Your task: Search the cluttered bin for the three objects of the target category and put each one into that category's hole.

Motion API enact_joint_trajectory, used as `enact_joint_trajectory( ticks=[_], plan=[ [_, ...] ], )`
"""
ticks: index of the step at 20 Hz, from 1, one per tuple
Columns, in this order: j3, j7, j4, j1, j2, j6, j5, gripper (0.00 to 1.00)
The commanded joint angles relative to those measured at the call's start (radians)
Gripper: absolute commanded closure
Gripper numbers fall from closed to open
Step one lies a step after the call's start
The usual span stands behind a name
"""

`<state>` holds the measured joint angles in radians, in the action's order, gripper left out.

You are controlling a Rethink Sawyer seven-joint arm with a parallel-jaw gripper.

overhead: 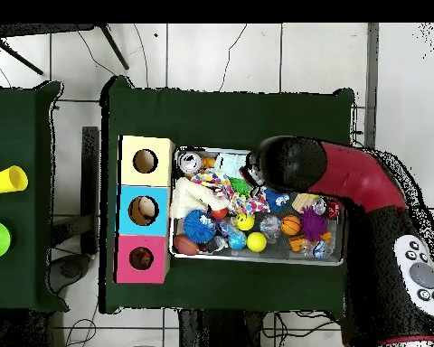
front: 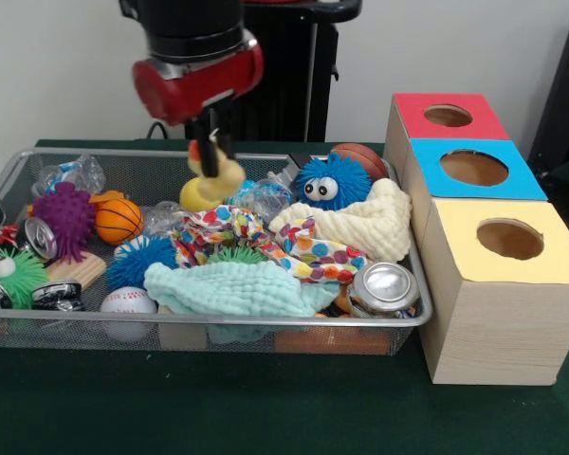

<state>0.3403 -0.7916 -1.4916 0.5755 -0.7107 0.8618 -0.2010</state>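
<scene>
One wire bin is seen on the green counter, and at its 3 o'clock side three boxes are counted, each with one hole: red, blue and yellow. Counted in the bin are five spiky balls, purple, blue with eyes, blue and two green, besides one baseball and one small basketball. The hand is hung directly at 12 o'clock above one yellow rubber duck, closed on it; the eyed ball is seen at the hand's 4 o'clock.
</scene>
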Motion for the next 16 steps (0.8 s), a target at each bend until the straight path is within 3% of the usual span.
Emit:
enact_joint_trajectory(
  ticks=[1,8,16],
  plan=[
    [0.003,-0.309,-0.212,-0.046,-0.009,-0.004,0.118,1.0],
    [-0.022,-0.384,-0.313,-0.115,-0.032,-0.136,0.205,1.0],
    [-0.062,-0.342,-0.389,-0.174,-0.058,-0.169,0.209,1.0]
  ],
)
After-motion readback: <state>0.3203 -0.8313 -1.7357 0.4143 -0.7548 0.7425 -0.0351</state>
